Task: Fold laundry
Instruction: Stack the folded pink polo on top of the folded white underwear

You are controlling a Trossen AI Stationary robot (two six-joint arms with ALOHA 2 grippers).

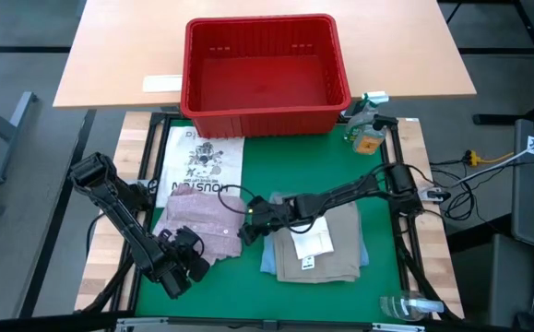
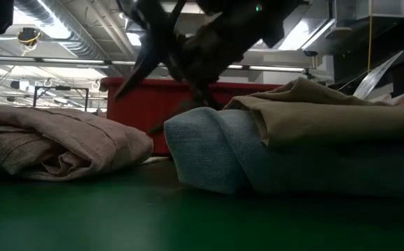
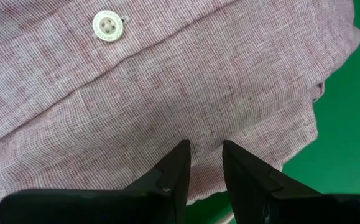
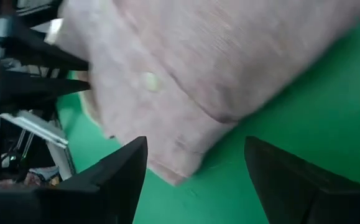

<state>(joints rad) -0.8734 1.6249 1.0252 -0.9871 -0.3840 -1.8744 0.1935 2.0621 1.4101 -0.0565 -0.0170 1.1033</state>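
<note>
- High view: the pink shirt [image 1: 200,219] lies bunched on the green mat [image 1: 248,277], left of a stack where the khaki piece [image 1: 317,242] sits on folded jeans [image 1: 268,263]. The white tee [image 1: 202,161] lies flat behind the shirt, and the red basket [image 1: 265,74] stands well behind on the far table.
- The shirt looks light, thin and limp; I judge it will sag and slide rather than hold a crease, so an edge or corner is the better place to grip, not the buttoned placket.
- The left gripper [image 3: 203,163] sits at the shirt's near hem with its fingers a narrow gap apart over the cloth; whether any fabric is pinched between them I cannot tell.
- The right gripper [image 4: 195,163] hangs between the shirt and the stack, jaws spread wide and holding nothing, with the shirt's edge just ahead of it.
- Jeans and khaki look heavier and stiffer, and sit steady as folded.
- Hidden: in the low view the stack blocks the mat behind it, and the gripper above shows only as a dark shape; the shirt's sleeves and collar are lost in the bunching.
</note>
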